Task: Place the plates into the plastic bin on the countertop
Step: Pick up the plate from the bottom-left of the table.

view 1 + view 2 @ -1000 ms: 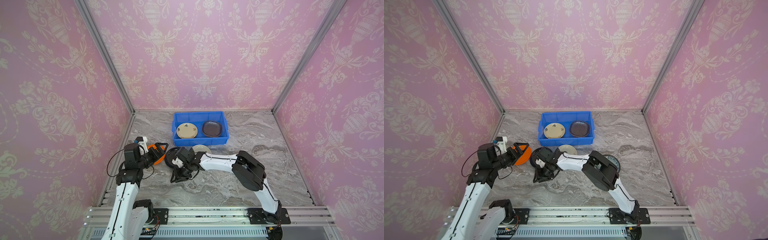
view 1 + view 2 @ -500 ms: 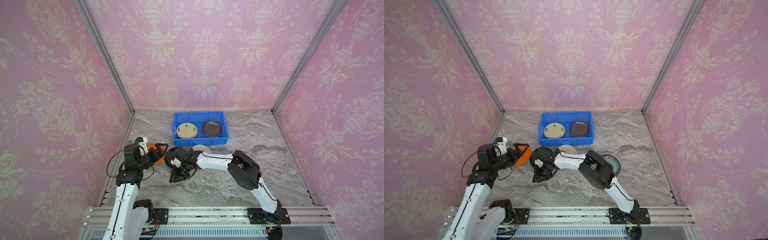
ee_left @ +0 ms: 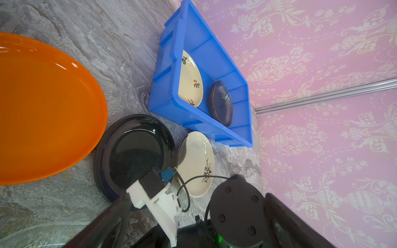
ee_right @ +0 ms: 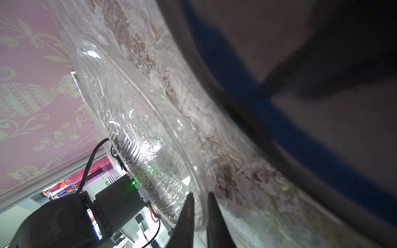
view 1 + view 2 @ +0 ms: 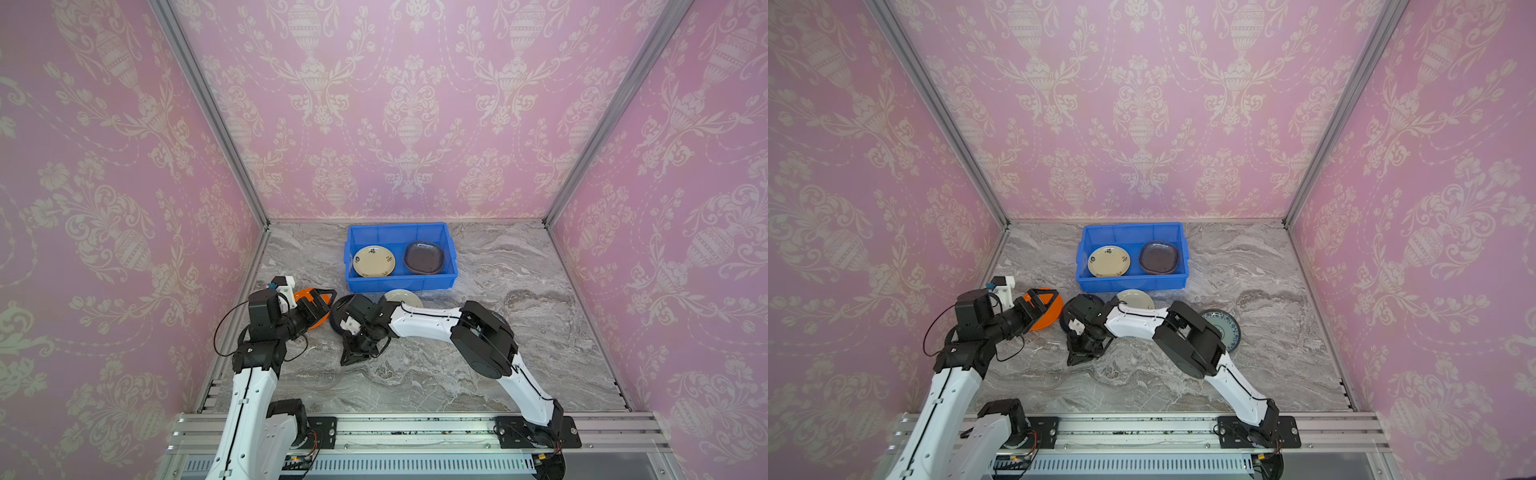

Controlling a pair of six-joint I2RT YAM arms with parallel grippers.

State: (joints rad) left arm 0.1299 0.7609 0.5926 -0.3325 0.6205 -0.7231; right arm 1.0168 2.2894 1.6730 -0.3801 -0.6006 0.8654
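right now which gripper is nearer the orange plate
Left. The left gripper hangs open over the orange plate; the right gripper is off to the side and nearer the robot's base, pinching the rim of the clear glass plate.

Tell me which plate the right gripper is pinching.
The clear glass plate, rim between the right gripper's jaws; the black plate and orange plate are ungripped.

The right arm [image 5: 428, 324] covers most of the black plate [image 5: 335, 314] in both top views, and half the patterned plate [image 5: 1230, 332] in a top view. The left wrist view cuts off the orange plate [image 3: 43, 107]. The glass plate [image 4: 133, 120] is barely traceable from above; the dark shapes [image 4: 322, 64] near it in the right wrist view are blurred.
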